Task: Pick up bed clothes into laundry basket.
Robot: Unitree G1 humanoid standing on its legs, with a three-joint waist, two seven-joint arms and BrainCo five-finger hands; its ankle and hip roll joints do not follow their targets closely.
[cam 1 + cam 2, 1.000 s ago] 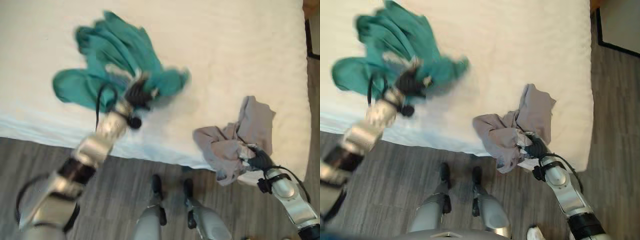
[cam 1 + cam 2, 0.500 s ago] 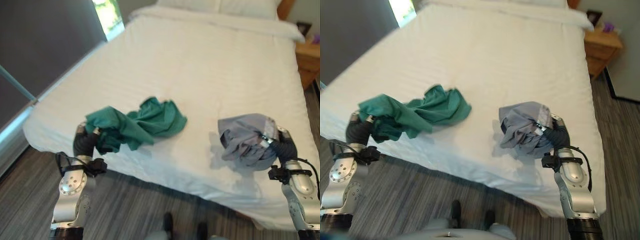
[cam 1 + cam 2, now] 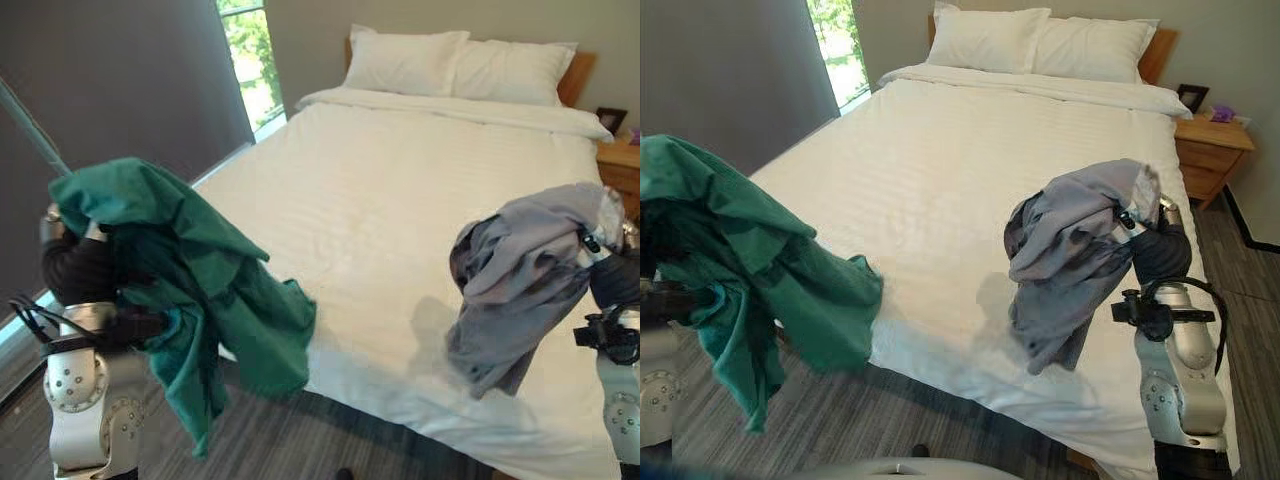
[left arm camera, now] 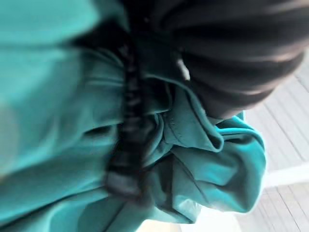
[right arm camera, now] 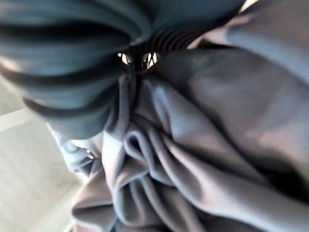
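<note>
A teal green garment hangs in the air at the left, off the bed's near left corner. My left hand is shut on its upper folds, and the cloth drapes over the hand and down past the wrist. At the right a grey garment hangs bunched above the bed's near right side, with my right hand shut on it. The left wrist view has teal folds pressed against the dark hand cover. Grey folds crowd the right wrist view the same way.
The white bed stretches ahead, with two pillows against a wooden headboard. A wooden nightstand stands at the far right. A window and a dark wall lie to the left. Grey plank floor runs along the bed's near edge.
Both hands have risen and lifted their garments off the bed, so the cloth now hangs free. The camera has tilted up to take in the whole bed.
</note>
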